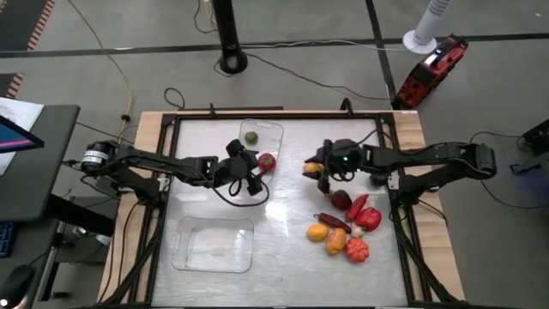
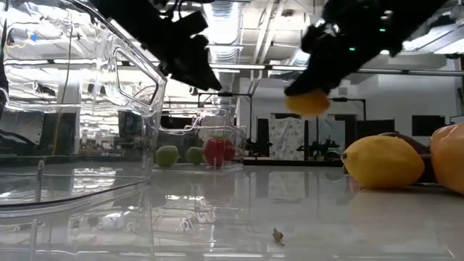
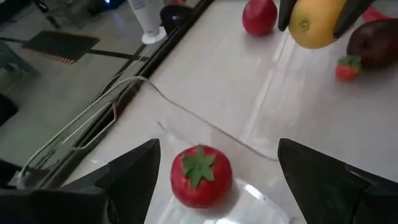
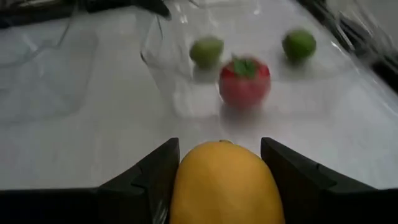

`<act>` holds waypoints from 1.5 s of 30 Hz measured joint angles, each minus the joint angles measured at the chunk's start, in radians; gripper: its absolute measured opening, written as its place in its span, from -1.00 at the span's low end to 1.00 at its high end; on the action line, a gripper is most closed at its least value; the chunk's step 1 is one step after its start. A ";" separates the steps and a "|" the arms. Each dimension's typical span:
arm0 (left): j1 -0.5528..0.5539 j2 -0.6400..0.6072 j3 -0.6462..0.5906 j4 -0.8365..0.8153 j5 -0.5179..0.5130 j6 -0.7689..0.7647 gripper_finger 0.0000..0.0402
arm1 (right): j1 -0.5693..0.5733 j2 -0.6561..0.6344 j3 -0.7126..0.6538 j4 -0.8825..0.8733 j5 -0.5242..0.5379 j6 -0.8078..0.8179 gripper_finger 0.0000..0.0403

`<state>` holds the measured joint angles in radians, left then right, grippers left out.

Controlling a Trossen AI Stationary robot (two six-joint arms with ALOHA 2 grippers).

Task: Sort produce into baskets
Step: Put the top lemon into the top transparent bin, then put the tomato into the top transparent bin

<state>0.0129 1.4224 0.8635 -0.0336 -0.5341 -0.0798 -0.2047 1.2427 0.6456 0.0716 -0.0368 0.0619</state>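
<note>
Fingers of the right gripper (image 4: 217, 180) are closed on a yellow-orange fruit (image 4: 225, 183), 1 finger on each flank; the low view shows this fruit (image 2: 308, 103) carried clear above the table (image 1: 283, 215). In the high view the right gripper (image 1: 324, 172) sits right of centre, upper half of the frame.

Fingers (image 3: 134, 171) of the left gripper (image 3: 214, 177) stand spread wide and hold nothing. A red tomato (image 3: 200, 175) sits between them, apart from both, at the edge of the far basket (image 1: 276, 130). In the high view the left gripper (image 1: 249, 167) lies just left of that tomato (image 1: 267, 160).

Contents of the far basket, upper centre of the high view: 1 green piece (image 1: 250, 136) there; the right wrist view shows 2 green pieces (image 4: 206, 50) plus the tomato. A near basket (image 1: 214, 245), lower left of the high view, holds nothing visible. Unsorted produce (image 1: 343, 227) is heaped lower right of the high view.

Judgement on the coming move: the far basket lies to the left of the carried fruit in the high view, straight ahead of the right gripper's fingers. The left gripper occupies the basket's near edge, so the 2 arms are close. Risk: contact between grippers unless 1 yields. The fruit's long axis cannot be told.
</note>
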 joint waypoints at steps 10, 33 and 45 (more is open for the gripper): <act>-0.042 -0.176 -0.050 0.021 -0.019 0.016 0.56 | -0.005 0.281 0.252 0.040 -0.022 -0.122 0.19; -0.094 -0.322 -0.050 -0.069 -0.057 -0.014 0.56 | -0.104 0.616 0.678 -0.103 -0.098 -0.194 0.68; -0.086 -0.235 -0.050 -0.052 -0.051 -0.010 0.56 | -0.099 0.279 0.348 -0.148 -0.006 -0.170 0.62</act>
<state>-0.0736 1.1869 0.8135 -0.0861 -0.5846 -0.0901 -0.3032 1.5213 0.9932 -0.0767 -0.0423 -0.1084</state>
